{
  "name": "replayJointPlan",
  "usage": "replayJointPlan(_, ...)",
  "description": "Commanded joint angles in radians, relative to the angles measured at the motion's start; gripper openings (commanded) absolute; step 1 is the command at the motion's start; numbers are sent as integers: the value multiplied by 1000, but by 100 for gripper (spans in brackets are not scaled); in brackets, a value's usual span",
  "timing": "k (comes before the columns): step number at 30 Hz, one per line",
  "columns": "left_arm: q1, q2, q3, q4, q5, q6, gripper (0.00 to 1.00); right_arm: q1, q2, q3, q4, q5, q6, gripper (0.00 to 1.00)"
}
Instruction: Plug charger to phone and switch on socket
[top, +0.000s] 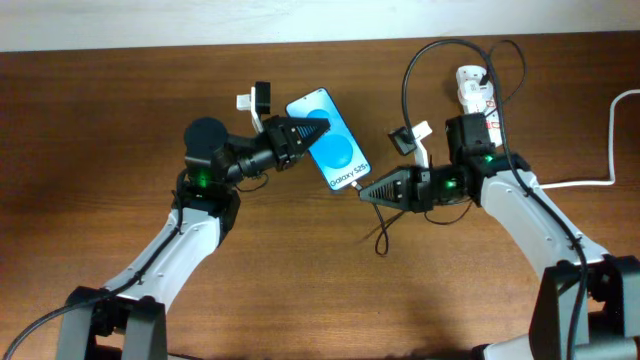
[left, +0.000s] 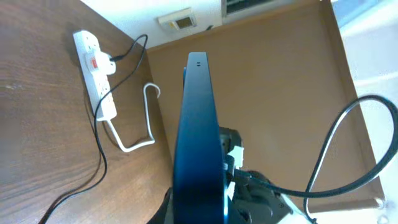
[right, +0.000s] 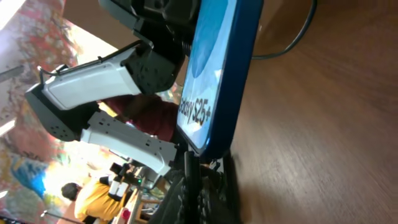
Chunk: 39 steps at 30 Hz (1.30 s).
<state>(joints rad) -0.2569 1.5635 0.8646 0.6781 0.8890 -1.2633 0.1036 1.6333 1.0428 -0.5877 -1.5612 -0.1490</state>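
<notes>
Left gripper (top: 318, 130) was pinched on the long edge of the phone (top: 335, 150), holding it up off the tabletop (top: 120, 100), tilted on edge with the blue screen showing. Right gripper (top: 363, 192) was pressed together, seemingly on the plug tip of the charger (right: 188, 167), with its nose right at the phone's lower end. In the right wrist view the tip pointed up at the phone's bottom edge; whether it was seated in the port could not be told. The black cable looped back to the socket (top: 474, 90), which lay well apart behind the right arm. Judged: plugging in was under way and not confirmed, and the socket's switch was left to press; its position was unreadable.
</notes>
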Motion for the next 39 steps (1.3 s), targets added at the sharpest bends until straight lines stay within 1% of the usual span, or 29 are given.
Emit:
replayJointPlan(1, -68, -8, 14, 2, 135, -34, 0, 36, -3, 19, 166, 80, 287, 5)
replayJointPlan(3, -68, -8, 14, 2, 136, -18, 0, 42, -3, 19, 214, 91, 354, 4)
replayJointPlan(4, -68, -8, 14, 1, 141, 18, 0, 40, -3, 19, 223, 92, 368, 5)
replayJointPlan(5, -68, -8, 14, -8, 144, 42, 0, 40, -3, 19, 224, 92, 368, 4)
replayJointPlan(9, -68, -8, 14, -30, 159, 49, 0, 41, -3, 19, 259, 158, 377, 4)
replayJointPlan(11, -73, -8, 14, -34, 162, 49, 0, 43, -3, 19, 341, 159, 442, 4)
replayJointPlan(13, -89, -8, 14, -34, 154, 48, 0, 77, -3, 19, 464, 168, 529, 5)
replayJointPlan(16, -100, -8, 14, -36, 136, 48, 0, 117, -3, 19, 516, 239, 604, 5)
replayJointPlan(17, -100, -8, 14, -36, 140, 49, 0, 121, -3, 19, 530, 239, 607, 5)
replayJointPlan(19, -101, -8, 14, -37, 143, 49, 0, 125, -3, 19, 571, 243, 658, 5)
replayJointPlan(21, -100, -8, 14, -37, 143, 49, 0, 125, -3, 19, 589, 272, 690, 5)
replayJointPlan(25, -100, -8, 14, -37, 140, 50, 0, 122, -3, 19, 588, 346, 693, 5)
replayJointPlan(29, -100, -8, 14, -37, 129, 76, 0, 77, -4, 19, 588, 347, 716, 5)
replayJointPlan(31, -101, -8, 14, -37, 105, 76, 0, 51, -4, 19, 590, 355, 750, 5)
replayJointPlan(34, -118, -8, 14, -47, 37, 76, 0, 60, -4, 19, 624, 394, 792, 4)
replayJointPlan(37, -156, -8, 14, -52, -29, 75, 0, 73, -4, 19, 642, 430, 798, 5)
replayJointPlan(39, -165, -8, 14, -53, -82, 23, 0, 74, -4, 19, 642, 447, 798, 4)
